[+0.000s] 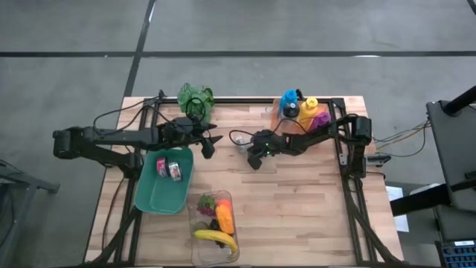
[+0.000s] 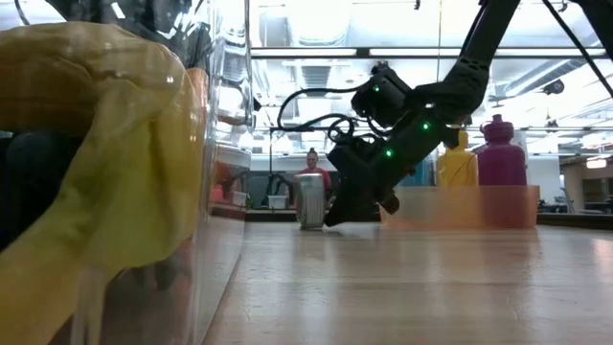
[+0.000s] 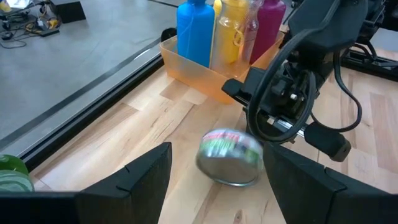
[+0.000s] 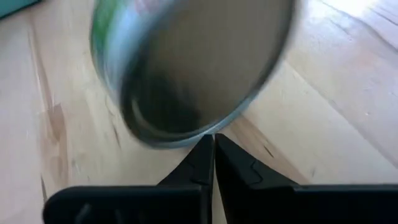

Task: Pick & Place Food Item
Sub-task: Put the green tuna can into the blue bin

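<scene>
A small tin can point(image 3: 230, 157) with a green and red label sits tilted and blurred on the wooden table point(image 1: 297, 201), near its middle. My right gripper point(image 4: 214, 142) is shut, right at the can's grey round end. In the high view this gripper point(image 1: 256, 158) reaches in from the table's right. My left gripper point(image 3: 217, 186) is open and hovers to the can's left, short of it and touching nothing. In the low view the can point(image 2: 309, 201) shows beside the right gripper point(image 2: 337, 217). My right gripper has its shut fingertips point(image 4: 205, 155) against the rim of the can's round end point(image 4: 208, 134). It pushes the can and does not pinch it. The fingers slant down from the table's right side. The can is tipped, its lower edge on the table.
A green tray point(image 1: 152, 197) with two cans lies near the left. A clear box point(image 1: 225, 199) of fruit stands at the near edge and fills the low view's left point(image 2: 96, 172). An orange bin of bottles point(image 1: 301, 110) and a lettuce point(image 1: 195, 97) sit at the far edge.
</scene>
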### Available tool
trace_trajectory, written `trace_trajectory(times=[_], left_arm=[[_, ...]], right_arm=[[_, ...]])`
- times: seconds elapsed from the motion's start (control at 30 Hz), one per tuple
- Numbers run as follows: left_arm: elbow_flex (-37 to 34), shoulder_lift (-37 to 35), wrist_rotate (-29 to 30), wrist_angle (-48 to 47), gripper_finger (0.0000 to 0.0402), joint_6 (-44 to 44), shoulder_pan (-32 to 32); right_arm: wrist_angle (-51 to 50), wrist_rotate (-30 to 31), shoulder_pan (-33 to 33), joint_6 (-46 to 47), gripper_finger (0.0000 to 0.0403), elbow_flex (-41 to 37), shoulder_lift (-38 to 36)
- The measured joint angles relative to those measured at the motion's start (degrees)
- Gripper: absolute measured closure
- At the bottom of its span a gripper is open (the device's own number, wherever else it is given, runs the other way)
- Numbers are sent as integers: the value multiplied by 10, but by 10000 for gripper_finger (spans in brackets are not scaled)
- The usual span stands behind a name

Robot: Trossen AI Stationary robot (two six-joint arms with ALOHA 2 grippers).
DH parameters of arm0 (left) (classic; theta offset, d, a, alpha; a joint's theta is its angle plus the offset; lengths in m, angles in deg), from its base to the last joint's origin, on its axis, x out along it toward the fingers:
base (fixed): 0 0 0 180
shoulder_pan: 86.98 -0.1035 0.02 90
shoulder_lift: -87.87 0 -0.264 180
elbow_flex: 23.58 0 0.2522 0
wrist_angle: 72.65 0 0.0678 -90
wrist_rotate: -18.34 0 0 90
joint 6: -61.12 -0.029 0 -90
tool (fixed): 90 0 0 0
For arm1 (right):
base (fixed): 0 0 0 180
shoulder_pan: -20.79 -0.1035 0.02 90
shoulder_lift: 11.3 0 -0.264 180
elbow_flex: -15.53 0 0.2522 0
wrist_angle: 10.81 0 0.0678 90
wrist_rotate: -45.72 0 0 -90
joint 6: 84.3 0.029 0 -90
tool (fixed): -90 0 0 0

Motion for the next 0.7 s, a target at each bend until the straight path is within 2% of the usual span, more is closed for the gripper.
trace_trajectory(times=[0.7], left_arm=[[0, 0, 0, 0, 142, 1, 0]], right_arm=[[8, -4, -6, 0, 391, 0, -13]])
